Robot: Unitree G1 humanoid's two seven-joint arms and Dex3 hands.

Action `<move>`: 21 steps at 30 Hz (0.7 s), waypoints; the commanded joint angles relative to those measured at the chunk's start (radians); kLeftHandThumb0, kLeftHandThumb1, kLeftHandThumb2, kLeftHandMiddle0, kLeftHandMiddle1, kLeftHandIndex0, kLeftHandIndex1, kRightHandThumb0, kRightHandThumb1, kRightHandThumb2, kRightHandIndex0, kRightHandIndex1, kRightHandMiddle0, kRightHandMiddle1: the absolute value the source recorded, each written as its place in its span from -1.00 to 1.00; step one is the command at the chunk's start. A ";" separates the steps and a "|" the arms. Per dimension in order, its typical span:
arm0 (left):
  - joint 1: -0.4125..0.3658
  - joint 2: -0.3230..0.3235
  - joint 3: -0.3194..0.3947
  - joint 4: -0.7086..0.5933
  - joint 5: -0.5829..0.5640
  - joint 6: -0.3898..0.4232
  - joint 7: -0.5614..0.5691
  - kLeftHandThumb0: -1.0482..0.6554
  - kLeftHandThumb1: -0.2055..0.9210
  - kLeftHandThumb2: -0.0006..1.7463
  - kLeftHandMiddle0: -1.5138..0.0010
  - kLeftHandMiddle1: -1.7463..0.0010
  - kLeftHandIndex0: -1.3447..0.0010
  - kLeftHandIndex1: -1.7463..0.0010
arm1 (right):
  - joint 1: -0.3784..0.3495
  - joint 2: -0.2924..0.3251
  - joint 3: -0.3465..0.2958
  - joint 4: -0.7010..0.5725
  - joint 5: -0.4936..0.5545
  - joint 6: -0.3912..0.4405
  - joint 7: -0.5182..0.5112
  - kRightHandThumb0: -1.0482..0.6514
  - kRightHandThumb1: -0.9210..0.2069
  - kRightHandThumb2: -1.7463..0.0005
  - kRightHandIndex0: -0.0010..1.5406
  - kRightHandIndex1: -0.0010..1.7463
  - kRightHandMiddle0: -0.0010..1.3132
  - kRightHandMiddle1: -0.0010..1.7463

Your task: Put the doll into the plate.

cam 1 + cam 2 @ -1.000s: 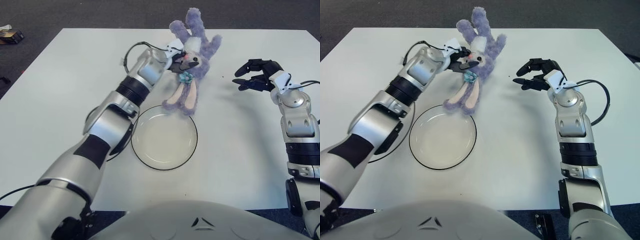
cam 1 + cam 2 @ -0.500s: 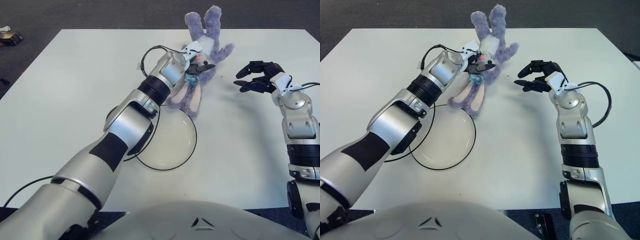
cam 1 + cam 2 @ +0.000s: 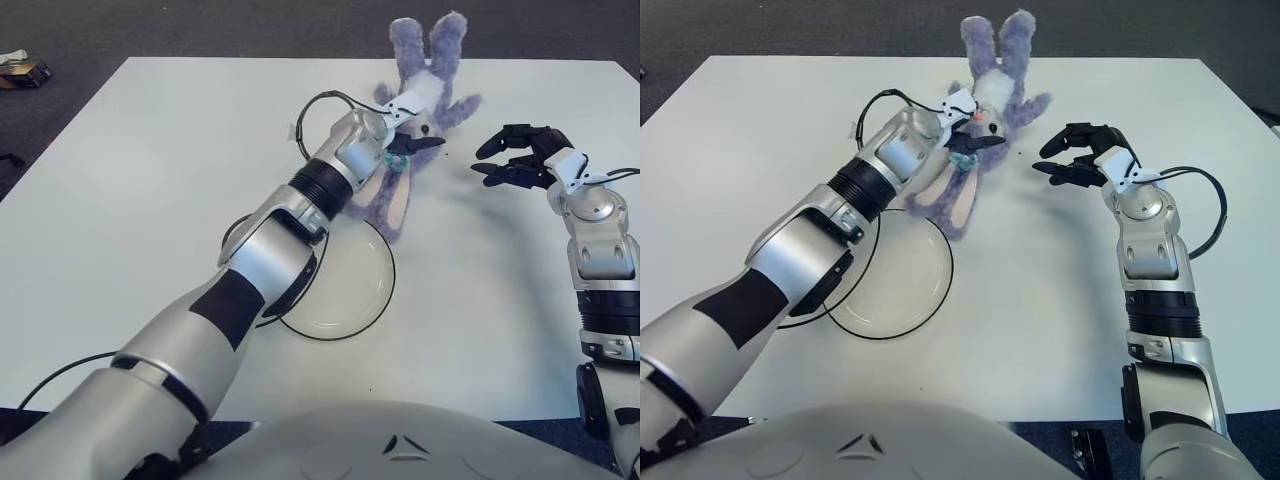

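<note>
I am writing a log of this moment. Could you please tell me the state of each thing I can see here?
doll: held upside down, ears hanging beyond the plate's far rim
plate: on the table, nothing in it
left hand: closed on the doll
right hand: open, fingers spread, right of the doll

Two head-mounted eyes, side by side, looking forward and steeply down from above the robot's chest onto the white tabletop (image 3: pixel 150 180). Close range; both arms enter from the near edge. The views share nearly the whole tabletop, the right eye's shifted slightly sideways.
</note>
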 commanded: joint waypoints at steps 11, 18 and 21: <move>0.085 -0.022 -0.048 0.023 0.091 -0.174 0.164 -1.00 1.00 -0.65 0.85 0.97 0.91 0.96 | 0.017 -0.008 -0.039 -0.001 0.044 -0.015 0.004 0.23 -0.82 1.00 0.55 -0.46 0.20 0.21; 0.117 0.002 -0.089 0.061 0.165 -0.293 0.273 -0.93 1.00 -0.80 0.67 0.94 0.78 0.93 | 0.017 -0.016 -0.042 0.002 0.047 -0.014 0.001 0.23 -0.82 1.00 0.55 -0.46 0.20 0.21; 0.118 0.001 -0.087 0.074 0.175 -0.314 0.289 -0.88 1.00 -0.87 0.62 0.94 0.74 0.92 | 0.017 -0.017 -0.044 0.002 0.047 -0.014 0.001 0.23 -0.82 1.00 0.55 -0.46 0.20 0.21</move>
